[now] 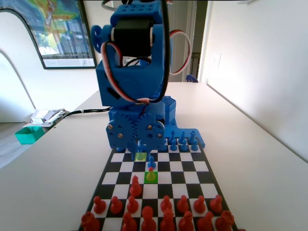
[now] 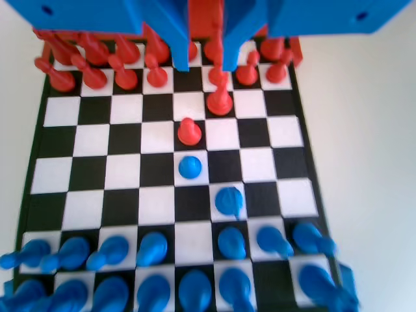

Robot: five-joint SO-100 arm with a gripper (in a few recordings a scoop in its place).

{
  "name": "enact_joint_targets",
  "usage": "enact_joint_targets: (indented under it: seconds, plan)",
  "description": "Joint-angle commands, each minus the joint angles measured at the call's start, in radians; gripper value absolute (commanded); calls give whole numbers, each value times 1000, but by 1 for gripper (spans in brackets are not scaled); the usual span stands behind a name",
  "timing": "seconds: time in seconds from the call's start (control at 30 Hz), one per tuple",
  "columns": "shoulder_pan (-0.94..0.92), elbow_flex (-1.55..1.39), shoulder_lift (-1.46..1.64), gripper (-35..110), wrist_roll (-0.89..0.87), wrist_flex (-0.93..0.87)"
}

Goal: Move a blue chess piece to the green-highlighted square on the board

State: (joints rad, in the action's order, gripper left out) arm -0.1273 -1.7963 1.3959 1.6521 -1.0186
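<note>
The board [image 1: 191,166] [image 2: 97,174] lies under my blue arm. In the wrist view the blue chess piece [image 2: 229,200] stands in the third row from the blue side, right of centre. A round-headed blue pawn [image 2: 190,167] [image 1: 151,161] stands one row further on. The green-highlighted square [image 1: 146,179] holds a red pawn [image 1: 151,172] [image 2: 189,132]. The yellow square [image 1: 140,156] lies just under the arm's low end. My gripper [image 2: 207,55] hangs above the board's red half, nearly shut, with nothing between its jaws.
Another advanced red pawn [image 2: 220,101] [image 1: 135,186] stands beside the green square's column. The red back rows [image 1: 154,216] and the blue back rows [image 2: 156,273] are crowded. A green tray [image 1: 29,134] sits at the table's left edge.
</note>
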Motion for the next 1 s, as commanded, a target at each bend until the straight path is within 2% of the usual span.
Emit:
enact_joint_targets:
  seconds: [0.0,0.97]
  plan:
    - [3,-11,32,9,11,41]
    - [38,-164,-12,10,14,170]
